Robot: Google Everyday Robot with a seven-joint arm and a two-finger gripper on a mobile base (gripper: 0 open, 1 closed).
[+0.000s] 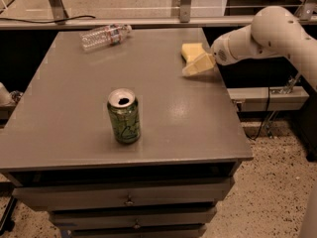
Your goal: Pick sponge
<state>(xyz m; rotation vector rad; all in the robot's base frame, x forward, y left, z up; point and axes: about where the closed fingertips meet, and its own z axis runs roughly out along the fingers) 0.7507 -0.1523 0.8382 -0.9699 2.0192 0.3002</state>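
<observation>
The sponge (190, 49) is a small pale yellow block lying flat on the grey table (74, 128), near its far right edge. My gripper (194, 68) is at the end of the white arm (270, 33), which reaches in from the right. The gripper's cream-yellow tip sits just in front of the sponge and slightly to its right, low over the table. It overlaps the sponge's near edge. I cannot tell whether it touches the sponge. It holds nothing that I can see.
A green soda can (124, 115) stands upright in the middle front of the table. A clear plastic bottle (104, 35) lies on its side at the far left. Drawers (129, 200) are below the tabletop. The speckled floor (277, 182) is to the right.
</observation>
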